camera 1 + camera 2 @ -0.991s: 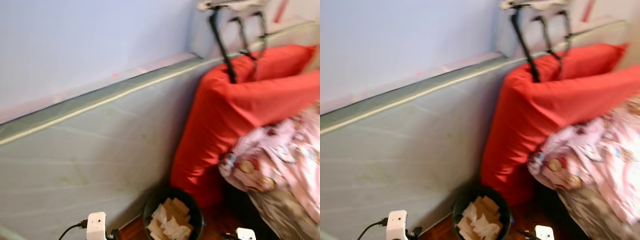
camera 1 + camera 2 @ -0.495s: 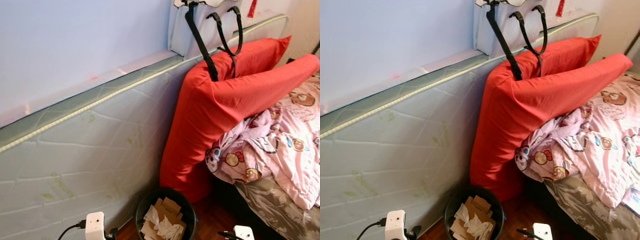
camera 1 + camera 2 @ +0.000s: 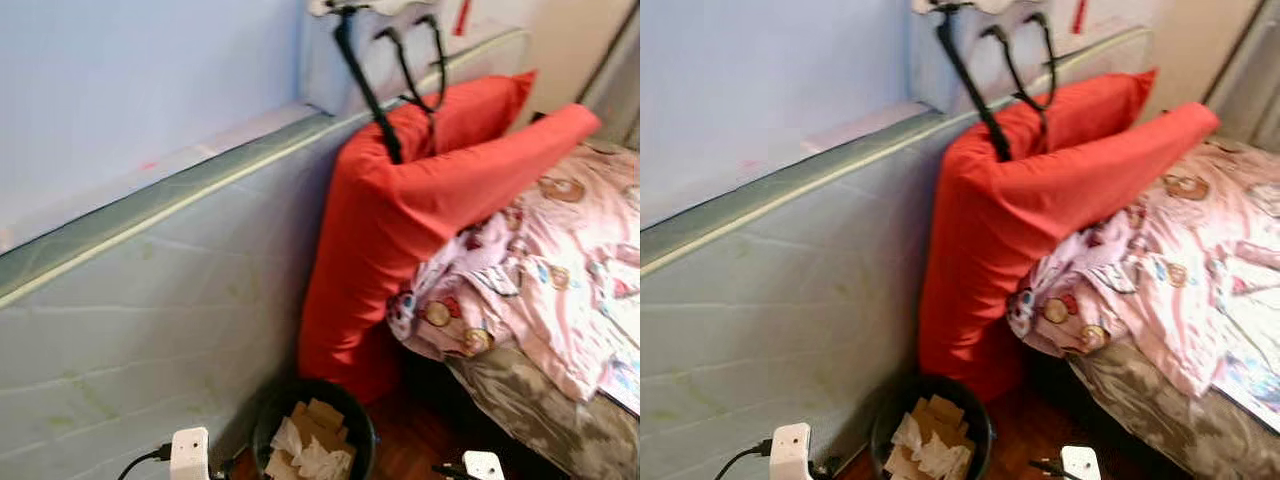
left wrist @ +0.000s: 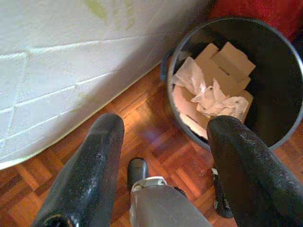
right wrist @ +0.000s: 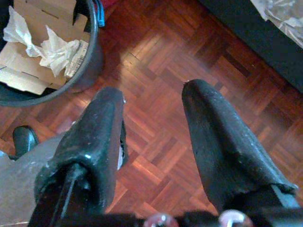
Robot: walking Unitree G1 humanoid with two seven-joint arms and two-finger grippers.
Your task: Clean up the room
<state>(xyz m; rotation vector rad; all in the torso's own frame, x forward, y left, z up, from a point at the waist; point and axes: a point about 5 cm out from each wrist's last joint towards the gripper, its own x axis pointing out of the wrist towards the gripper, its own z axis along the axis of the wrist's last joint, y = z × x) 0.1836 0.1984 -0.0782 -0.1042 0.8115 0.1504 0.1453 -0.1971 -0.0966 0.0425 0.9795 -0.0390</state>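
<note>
A black waste bin (image 3: 312, 440) stands on the parquet floor at the foot of an upright mattress (image 3: 150, 300), holding cardboard pieces and crumpled tissue (image 4: 208, 94). My left gripper (image 4: 165, 125) hangs open over the floor just beside the bin's rim (image 4: 173, 71), with nothing between its fingers. My right gripper (image 5: 155, 92) is open and empty too, above bare parquet between the bin (image 5: 90, 56) and the bed's dark base (image 5: 265, 52). A folded red cushion leans against the mattress. A rumpled pink blanket (image 3: 540, 260) with cartoon prints lies on the bed.
A pale bag with black straps (image 3: 390, 60) sits on top of the mattress, against the light blue wall (image 3: 130, 80). The bed's patterned grey sheet (image 3: 520, 400) hangs on the right. A strip of parquet floor (image 5: 189, 42) runs between bin and bed.
The whole picture has shifted left and more of the bed shows on the right, so the camera has turned. The bin, cushion and blanket stay where they were.
</note>
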